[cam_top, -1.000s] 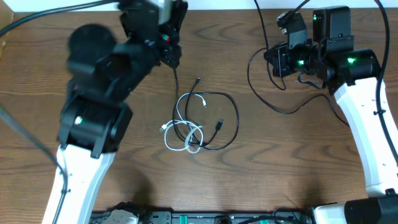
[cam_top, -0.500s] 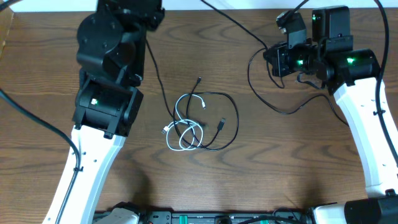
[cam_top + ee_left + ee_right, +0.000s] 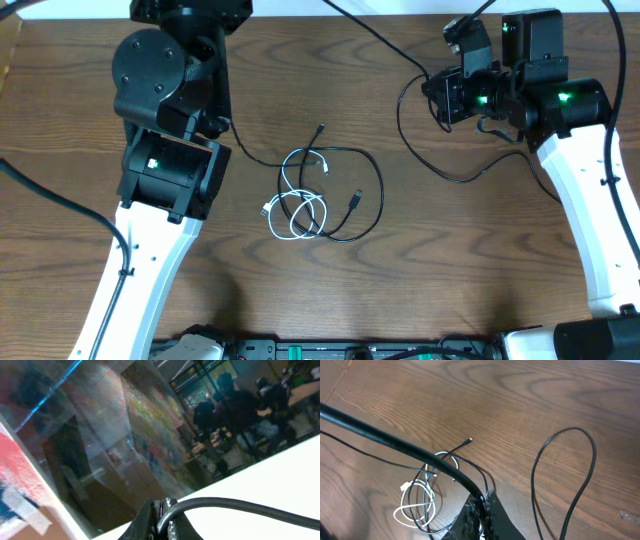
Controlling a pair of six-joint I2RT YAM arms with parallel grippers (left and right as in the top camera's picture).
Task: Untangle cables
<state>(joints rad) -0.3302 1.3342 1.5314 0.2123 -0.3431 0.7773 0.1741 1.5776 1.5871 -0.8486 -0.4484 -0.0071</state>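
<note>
Two short cords lie tangled at the middle of the wooden surface (image 3: pixel 450 260). The black cable (image 3: pixel 378 180) sweeps a wide loop on the right, with one plug pointing to the far side and the other lying inside the loop. The white cable (image 3: pixel 290 232) coils in smaller rings on the near left and crosses the black one. Both my arms hang well apart from the heap. At the far left, the left gripper (image 3: pixel 161 512) has its fingers clenched on a black cable, and its camera looks off into a blurred room. At the far right, the right gripper (image 3: pixel 481 507) has its fingers pressed together too, on a black cable above the wood, and the tangle shows in its camera.
</note>
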